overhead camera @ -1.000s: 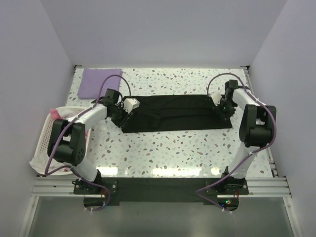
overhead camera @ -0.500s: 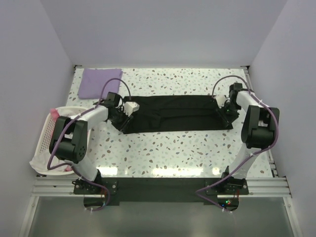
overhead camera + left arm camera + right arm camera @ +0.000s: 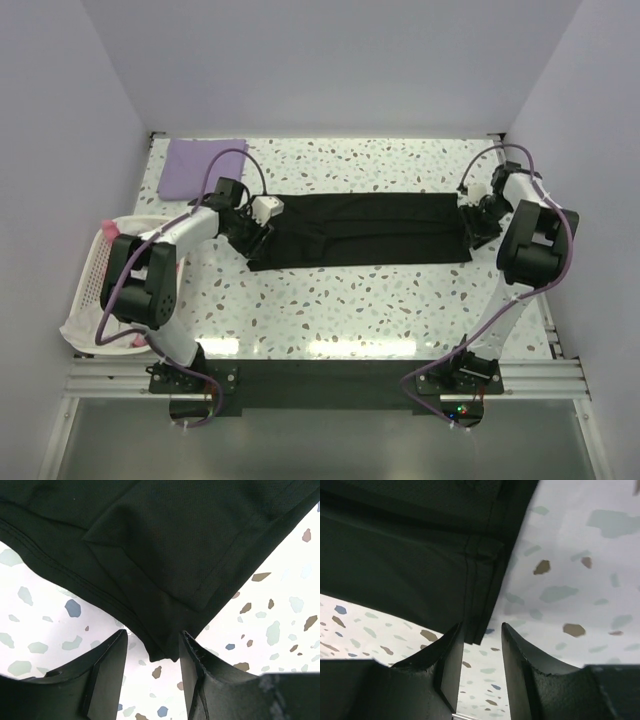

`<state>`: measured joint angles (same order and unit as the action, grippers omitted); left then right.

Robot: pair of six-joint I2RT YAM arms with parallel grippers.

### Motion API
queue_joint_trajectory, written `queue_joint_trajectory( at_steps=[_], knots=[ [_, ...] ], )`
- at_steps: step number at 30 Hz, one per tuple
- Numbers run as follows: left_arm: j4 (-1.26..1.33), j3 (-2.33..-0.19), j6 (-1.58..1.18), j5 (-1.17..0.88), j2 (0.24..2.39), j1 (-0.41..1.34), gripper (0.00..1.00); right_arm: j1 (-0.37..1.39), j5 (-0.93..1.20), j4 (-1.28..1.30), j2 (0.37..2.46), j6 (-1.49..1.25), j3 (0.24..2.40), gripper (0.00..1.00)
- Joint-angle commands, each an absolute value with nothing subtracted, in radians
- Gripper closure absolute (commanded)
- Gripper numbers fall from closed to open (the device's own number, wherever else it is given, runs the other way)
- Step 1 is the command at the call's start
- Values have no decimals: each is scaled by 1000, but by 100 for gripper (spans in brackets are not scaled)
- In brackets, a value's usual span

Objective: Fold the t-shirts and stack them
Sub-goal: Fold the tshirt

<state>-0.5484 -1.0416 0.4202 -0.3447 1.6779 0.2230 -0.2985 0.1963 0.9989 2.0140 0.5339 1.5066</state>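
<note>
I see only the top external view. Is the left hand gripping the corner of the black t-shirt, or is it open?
Observer: Open. The left wrist view shows the left hand spread, the black t-shirt corner lying loose in its gap.
Operator: And the right hand?
Observer: Open too; a stitched corner lies in its gap, bare table beside it.
Operator: Is the cloth doubled there?
Observer: By the left hand, yes: one flap overlaps another layer.
</note>
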Motion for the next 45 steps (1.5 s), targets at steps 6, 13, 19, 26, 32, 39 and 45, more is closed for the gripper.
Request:
queue_joint_trajectory(
  at_steps=[6, 13, 19, 26, 32, 39, 45],
  knots=[
    [-542, -1057, 400, -387, 1706, 216, 49, -301, 230, 1072, 2086, 465, 1571, 60],
    [-543, -1051, 408, -385, 1707, 213, 56, -310, 236, 1095, 2056, 480, 1559, 72],
    [-543, -1045, 407, -391, 1697, 209, 67, -314, 227, 1111, 2029, 503, 1543, 94],
    [-554, -1020, 416, -380, 1671, 198, 78, -324, 143, 1069, 1985, 554, 1485, 100],
    [-558, -1019, 420, -390, 1664, 193, 80, -324, 81, 971, 1977, 589, 1374, 100],
    [-594, -1048, 462, -502, 1585, 201, 61, -324, 127, 991, 1973, 586, 1387, 86],
    [-611, -1060, 436, -548, 1586, 225, 56, -324, 173, 1032, 1887, 586, 1407, 76]
  ],
)
